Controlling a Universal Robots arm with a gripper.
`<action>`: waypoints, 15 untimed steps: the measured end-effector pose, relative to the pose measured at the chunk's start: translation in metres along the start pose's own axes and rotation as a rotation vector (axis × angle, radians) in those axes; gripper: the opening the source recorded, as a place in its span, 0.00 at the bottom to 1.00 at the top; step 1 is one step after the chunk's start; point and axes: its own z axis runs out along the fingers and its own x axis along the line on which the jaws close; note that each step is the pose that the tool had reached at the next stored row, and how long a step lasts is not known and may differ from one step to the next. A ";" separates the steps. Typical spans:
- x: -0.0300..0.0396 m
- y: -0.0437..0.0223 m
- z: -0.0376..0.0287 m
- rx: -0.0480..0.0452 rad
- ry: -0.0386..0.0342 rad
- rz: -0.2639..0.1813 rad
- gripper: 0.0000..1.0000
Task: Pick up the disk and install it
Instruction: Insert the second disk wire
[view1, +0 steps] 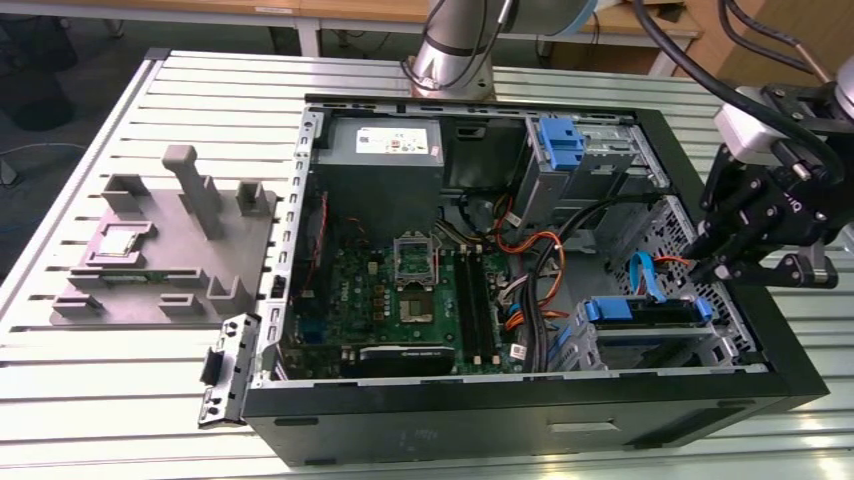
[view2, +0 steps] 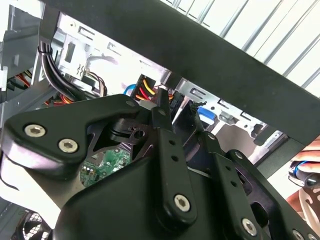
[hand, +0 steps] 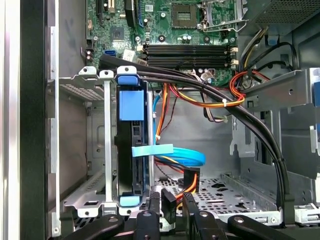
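The disk (view1: 643, 311) stands on edge in the lower drive cage at the exterior view's right, inside the open computer case (view1: 534, 415). Its bright blue bracket runs across its top. In the first wrist view the disk (hand: 132, 107) shows its blue bracket and dark edge between the cage's metal rails. My gripper (view1: 721, 268) hangs over the case's right wall, just beyond the cage and above it, apart from the disk. Its black fingers stand close together with an orange cable held in both wrist views (hand: 170, 200) (view2: 175, 112).
Black, orange and blue cables (hand: 220, 100) cross the space beside the cage. The motherboard (view1: 407, 300) fills the case floor, with a grey power supply (view1: 384, 143) and a blue-handled upper bay (view1: 561, 140) at the back. A grey fixture (view1: 160, 245) stands on the slatted table.
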 end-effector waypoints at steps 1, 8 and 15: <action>0.0000 -0.0008 0.0000 0.0000 0.0000 0.000 0.32; -0.0002 -0.0013 -0.0023 0.0000 -0.0010 0.000 0.32; -0.0002 -0.0013 -0.0027 0.0000 -0.0008 0.000 0.32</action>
